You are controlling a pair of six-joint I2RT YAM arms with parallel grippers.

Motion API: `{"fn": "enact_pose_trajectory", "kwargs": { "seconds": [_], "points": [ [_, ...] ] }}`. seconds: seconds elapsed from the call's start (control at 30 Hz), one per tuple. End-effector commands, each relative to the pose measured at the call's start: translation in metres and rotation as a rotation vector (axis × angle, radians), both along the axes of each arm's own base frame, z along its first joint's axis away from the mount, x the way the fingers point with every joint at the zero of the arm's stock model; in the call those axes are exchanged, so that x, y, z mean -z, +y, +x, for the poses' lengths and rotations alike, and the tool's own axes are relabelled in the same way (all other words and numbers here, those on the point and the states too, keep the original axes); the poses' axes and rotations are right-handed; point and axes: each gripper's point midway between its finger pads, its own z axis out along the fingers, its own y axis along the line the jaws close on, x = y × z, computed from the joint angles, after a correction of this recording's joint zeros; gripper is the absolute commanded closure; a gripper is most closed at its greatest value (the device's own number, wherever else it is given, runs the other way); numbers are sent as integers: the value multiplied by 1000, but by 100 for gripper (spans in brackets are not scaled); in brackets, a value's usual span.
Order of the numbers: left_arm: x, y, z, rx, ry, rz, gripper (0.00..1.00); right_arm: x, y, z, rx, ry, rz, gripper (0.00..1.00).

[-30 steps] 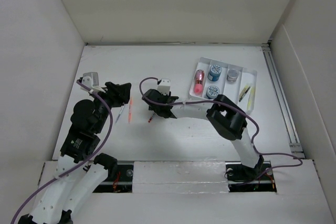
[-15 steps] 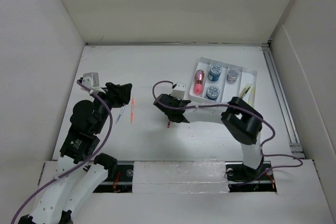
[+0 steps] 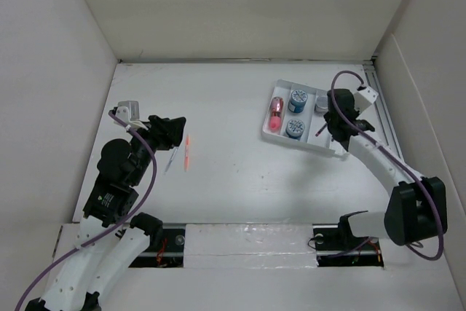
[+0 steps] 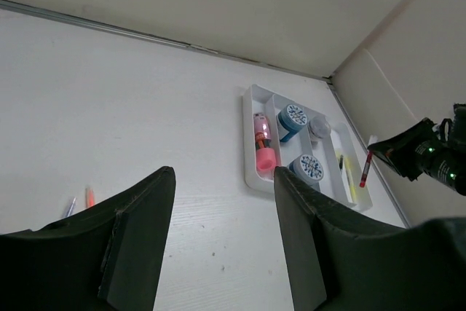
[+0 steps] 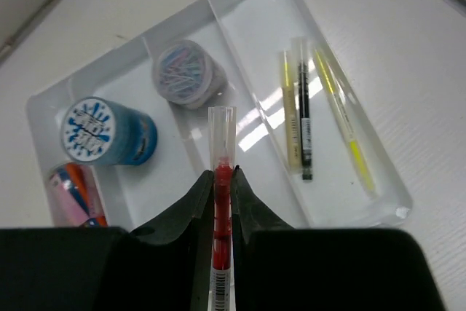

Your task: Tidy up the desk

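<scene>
Red slim clear-capped pen (image 5: 222, 140) sits clamped in the right pincer (image 5: 223, 180) above the far-right white compartmented plastic tray (image 5: 255, 56); left pincer (image 4: 222, 194) gapes open.

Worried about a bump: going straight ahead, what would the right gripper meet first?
Likely the tray, at the wall between the jar and the pens, its held red pen leading. Depth is unclear.

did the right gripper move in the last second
Yes. The right gripper swung right from the middle of the white desk to above the right end of the white compartmented tray, shut on a thin red pen.
</scene>
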Motion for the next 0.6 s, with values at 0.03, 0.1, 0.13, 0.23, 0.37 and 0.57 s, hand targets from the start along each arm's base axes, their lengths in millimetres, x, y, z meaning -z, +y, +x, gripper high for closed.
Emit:
{"fn": "enact_pose_trajectory", "kwargs": {
  "seconds": [0.03,0.1,0.13,0.23,0.37,0.57],
  "points": [
    [-19,-3,-4,23,-55,-25,47,37,-30,3,-28,128,1,96],
    [-17,-1,-1,11,-50,-17,47,41,-54,13,5,139,4,96],
    [-18,-1,-1,9,-50,-17,47,44,-56,17,-7,149,25,96],
    [-18,-1,-3,12,-55,-16,47,58,-63,33,-55,168,91,95],
    [-17,0,-1,5,-50,-12,47,71,-68,46,-101,146,189,87],
    [-17,-2,0,9,-47,-13,47,73,-91,57,-40,129,225,84]
  ]
}}
